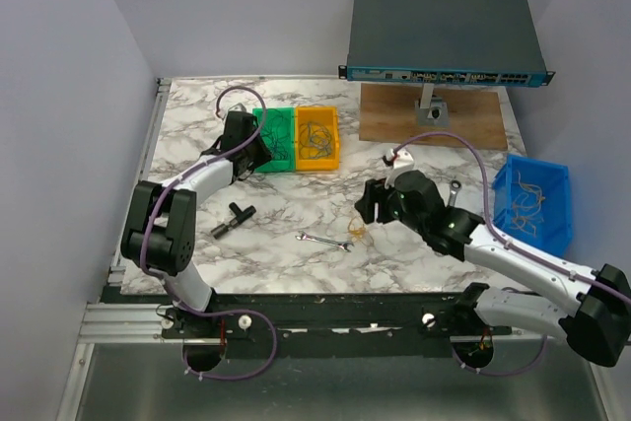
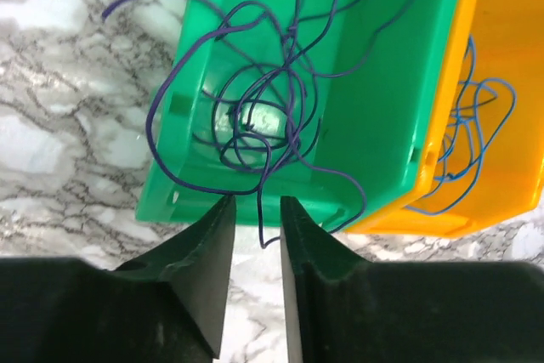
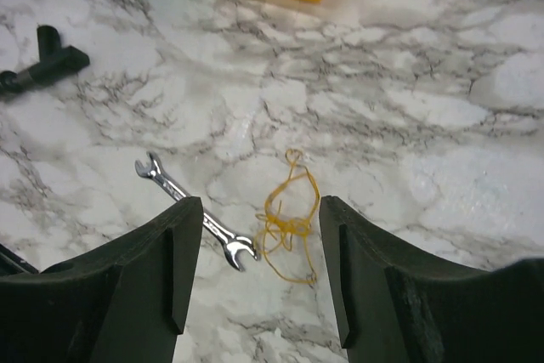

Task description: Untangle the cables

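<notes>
Both hands gape: left hand [image 2: 257,203] straddles purple cable [image 2: 291,99], seemingly unclamped; right hand [image 3: 259,206] above yellow cable [image 3: 289,227].

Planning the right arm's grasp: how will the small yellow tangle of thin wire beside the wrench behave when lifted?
The thin yellow wire tangle is probably floppy: its loops lie flat on the marble table. It looks very light, being so thin. Its knotted middle likely lifts as one clump.

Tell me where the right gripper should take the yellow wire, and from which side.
Pinch the knotted middle of the yellow wire from straight above: it lies flat on the marble table, and strands bunch there. Keep clear of the wrench beside it.
</notes>
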`<action>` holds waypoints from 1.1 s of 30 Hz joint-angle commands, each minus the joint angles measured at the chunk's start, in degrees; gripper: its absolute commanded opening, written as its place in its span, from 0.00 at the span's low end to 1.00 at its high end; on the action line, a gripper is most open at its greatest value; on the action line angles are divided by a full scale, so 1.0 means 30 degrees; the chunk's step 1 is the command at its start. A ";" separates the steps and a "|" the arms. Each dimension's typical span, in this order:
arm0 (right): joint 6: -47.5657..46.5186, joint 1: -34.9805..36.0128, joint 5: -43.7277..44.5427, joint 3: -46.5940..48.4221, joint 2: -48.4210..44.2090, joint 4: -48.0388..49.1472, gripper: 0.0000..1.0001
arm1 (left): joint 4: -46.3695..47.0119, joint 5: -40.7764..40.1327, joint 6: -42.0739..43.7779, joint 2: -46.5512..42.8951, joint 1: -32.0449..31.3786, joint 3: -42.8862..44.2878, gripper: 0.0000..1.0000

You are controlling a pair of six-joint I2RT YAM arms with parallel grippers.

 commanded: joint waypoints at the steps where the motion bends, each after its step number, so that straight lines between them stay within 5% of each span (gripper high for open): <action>1: 0.1182 0.0005 -0.0449 -0.1747 -0.1135 0.0060 0.63 | -0.0253 -0.0372 0.0158 0.0832 -0.0079 0.1204 0.22; 12: 0.2244 0.0012 -0.0888 -0.3233 -0.1777 -0.0224 0.66 | -0.1274 -0.0451 0.1381 0.1958 -0.0079 0.2946 0.00; 17: 0.2152 0.0005 -0.2304 -0.3016 -0.0571 -0.0469 0.78 | -0.2669 -0.0864 0.2056 0.3599 -0.0079 0.5412 0.00; 27: 0.2112 0.0063 -0.1457 -0.1733 0.4391 -0.1024 0.79 | -0.9110 -0.1156 0.3366 0.8235 0.0008 1.3799 0.00; 31: 0.2294 0.0136 -0.1290 -0.1315 0.5843 -0.0480 0.75 | -1.0081 -0.1622 0.4302 0.8131 0.0008 1.4927 0.12; 33: 0.2369 0.0280 -0.1136 -0.1005 0.6517 -0.0373 0.71 | -1.0520 -0.1673 0.4877 0.7778 -0.0036 1.5178 0.28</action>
